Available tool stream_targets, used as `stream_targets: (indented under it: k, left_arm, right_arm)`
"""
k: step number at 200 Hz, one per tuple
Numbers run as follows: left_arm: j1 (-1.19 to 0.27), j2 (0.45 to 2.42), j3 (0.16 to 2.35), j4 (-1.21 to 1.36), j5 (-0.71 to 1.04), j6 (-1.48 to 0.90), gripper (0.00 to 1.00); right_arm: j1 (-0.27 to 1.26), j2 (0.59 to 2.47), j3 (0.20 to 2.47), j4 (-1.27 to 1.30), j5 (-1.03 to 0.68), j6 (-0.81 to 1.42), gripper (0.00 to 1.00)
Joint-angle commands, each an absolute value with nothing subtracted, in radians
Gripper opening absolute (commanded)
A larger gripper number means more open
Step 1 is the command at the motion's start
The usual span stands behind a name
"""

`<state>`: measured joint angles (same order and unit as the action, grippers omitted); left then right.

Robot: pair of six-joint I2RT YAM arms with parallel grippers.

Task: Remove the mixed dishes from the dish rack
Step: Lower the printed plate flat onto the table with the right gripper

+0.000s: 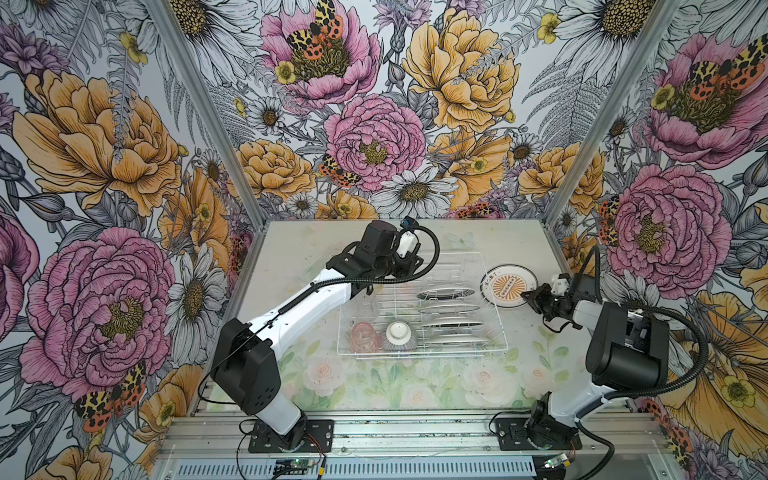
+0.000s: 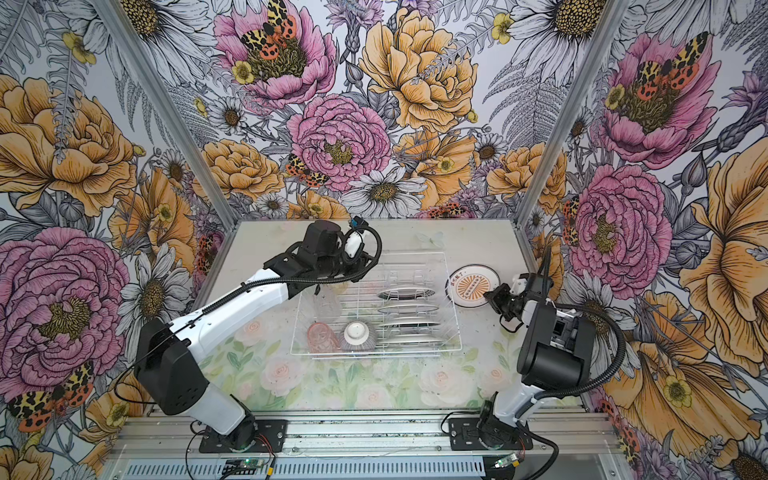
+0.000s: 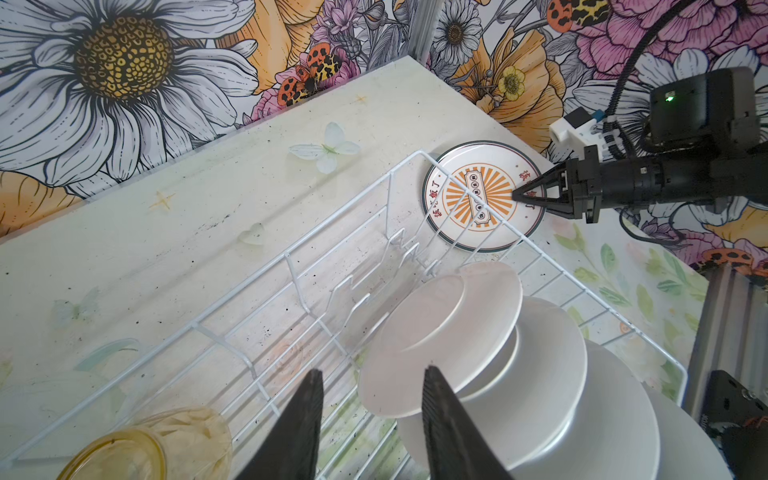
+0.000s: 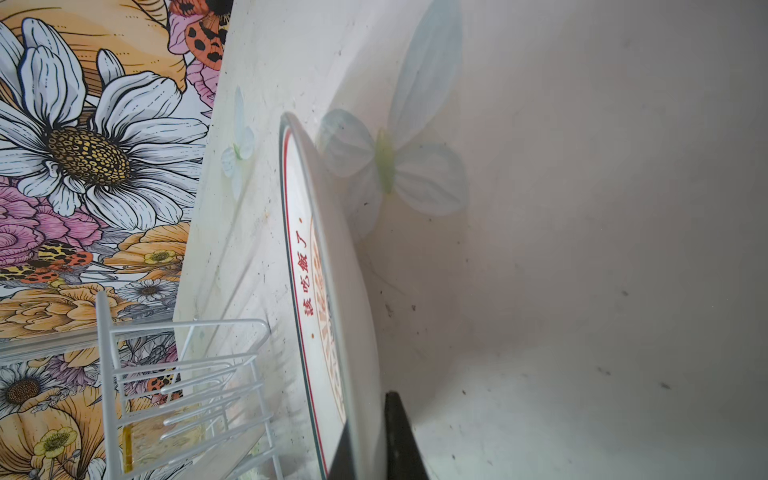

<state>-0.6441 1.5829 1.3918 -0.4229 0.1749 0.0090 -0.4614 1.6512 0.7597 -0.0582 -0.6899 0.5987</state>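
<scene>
The white wire dish rack [image 1: 422, 353] [image 2: 374, 353] stands mid-table. Several white plates [image 1: 446, 309] [image 3: 457, 324] stand on edge in its right half. An upturned striped bowl [image 1: 399, 334], a pink tumbler [image 1: 365, 336] and a clear tumbler [image 1: 368, 307] lie on its left side. An amber tumbler [image 3: 145, 444] shows in the left wrist view. My left gripper [image 3: 372, 370] [image 1: 413, 266] hangs open over the rack's back part, holding nothing. A plate with an orange sunburst [image 1: 500, 284] [image 4: 328, 291] lies outside, right of the rack. My right gripper [image 1: 524, 294] [image 4: 370, 411] is shut on its rim.
Floral walls close in the table on three sides, with metal corner posts [image 1: 577, 145]. The sunburst plate sits near the right wall. Bare tabletop [image 1: 311, 245] lies behind and left of the rack, and more [image 1: 415, 386] in front of it. Both arm bases stand on the front rail [image 1: 415, 436].
</scene>
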Motion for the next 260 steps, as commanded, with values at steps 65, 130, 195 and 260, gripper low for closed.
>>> stream_targets:
  k: [65, 130, 195, 260]
  left_arm:
    - [-0.646, 1.552, 1.375, -0.423, 0.168, 0.026, 0.42]
    - [-0.639, 1.527, 1.344, -0.423, 0.172, 0.026, 0.42]
    - [-0.635, 1.525, 1.331, -0.423, 0.178, 0.026, 0.45]
    - [-0.636, 1.566, 1.355, -0.433, 0.185, 0.047, 0.44]
  right_arm:
    - [-0.453, 1.663, 0.741, -0.111, -0.593, 0.525, 0.22]
    - [-0.454, 1.669, 0.732, -0.141, -0.561, 0.495, 0.27]
    - [-0.454, 1.625, 0.727, -0.193, -0.524, 0.480, 0.41]
    - [-0.468, 1.471, 0.738, -0.340, -0.408, 0.430, 0.48]
